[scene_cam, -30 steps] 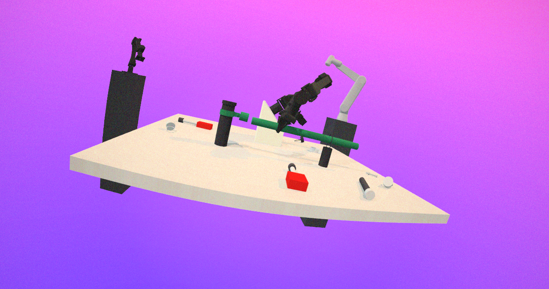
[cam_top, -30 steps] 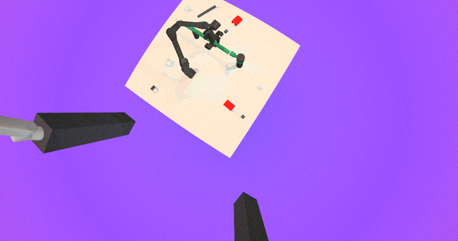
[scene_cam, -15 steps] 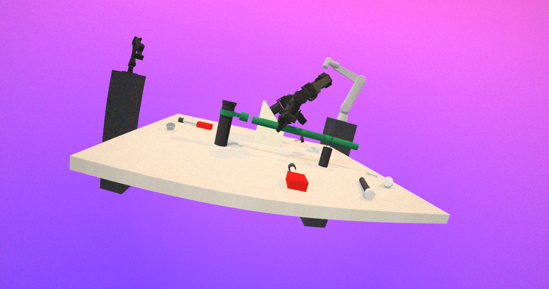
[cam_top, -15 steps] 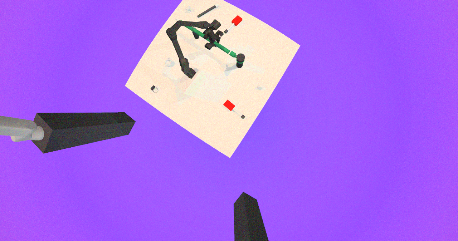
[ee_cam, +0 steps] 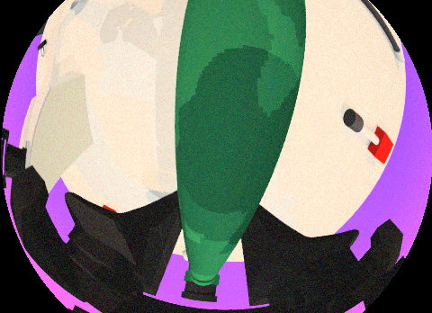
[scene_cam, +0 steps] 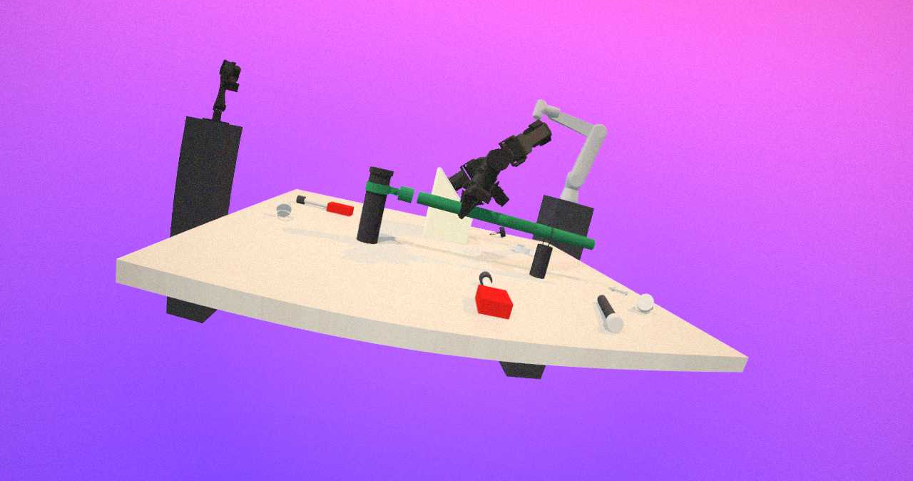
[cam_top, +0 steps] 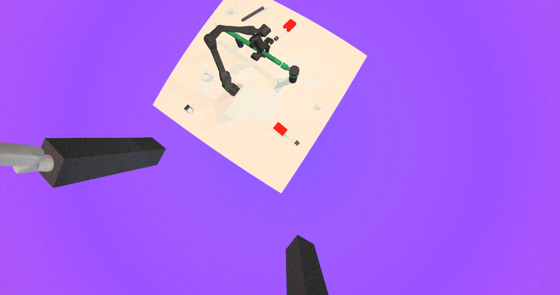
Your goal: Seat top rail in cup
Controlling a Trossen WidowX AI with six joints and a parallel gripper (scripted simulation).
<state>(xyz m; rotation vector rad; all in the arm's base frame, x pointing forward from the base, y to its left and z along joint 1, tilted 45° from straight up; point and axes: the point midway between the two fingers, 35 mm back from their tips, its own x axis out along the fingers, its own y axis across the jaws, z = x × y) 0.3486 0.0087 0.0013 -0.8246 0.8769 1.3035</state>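
The green rail [cam_top: 273, 58] [scene_cam: 517, 223] [ee_cam: 234, 124] is held above the table. My gripper [cam_top: 263, 50] [scene_cam: 466, 210] [ee_cam: 216, 196] is shut on its middle part. The rail passes through the thin wire loop on the short post [cam_top: 239, 43] [scene_cam: 541, 262]. Its cut end is close to the green end cup [cam_top: 285, 66] [scene_cam: 406, 193], roughly in line with it, with a small gap showing between them. The cup hangs on the green band [scene_cam: 377, 187], near the cap of the big dark post [cam_top: 292, 77] [scene_cam: 371, 219] [ee_cam: 199, 291]. The cup's mouth is hidden.
A pale upright panel [scene_cam: 440, 219] stands behind the rail. Two red-headed tools [cam_top: 289, 25] [cam_top: 280, 128] and a dark rod [cam_top: 253, 13] [scene_cam: 605, 309] lie on the table [cam_top: 242, 156] [scene_cam: 255, 267]. A pale arm [scene_cam: 587, 152] stands on a pedestal beyond it.
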